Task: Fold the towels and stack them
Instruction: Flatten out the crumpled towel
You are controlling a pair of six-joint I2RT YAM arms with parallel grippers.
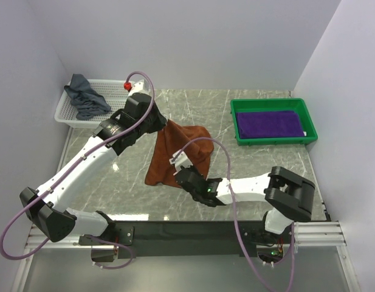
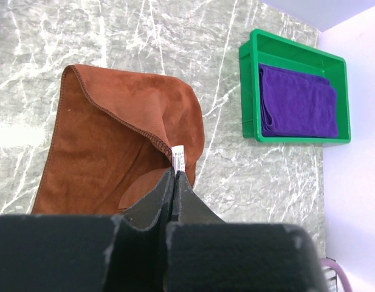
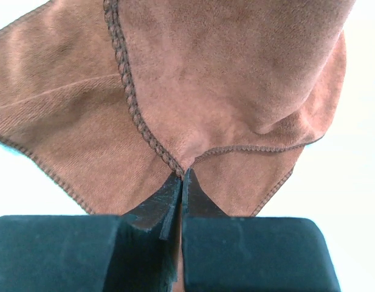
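I see both sets of jaws pinched tight on the rust-brown terry cloth towel (image 1: 181, 143), which sits mid-table. Left gripper (image 2: 175, 174) holds its far corner; right gripper (image 3: 182, 176) clamps the near stitched hem.

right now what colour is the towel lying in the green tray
Purple towel, clearest in the left wrist view.
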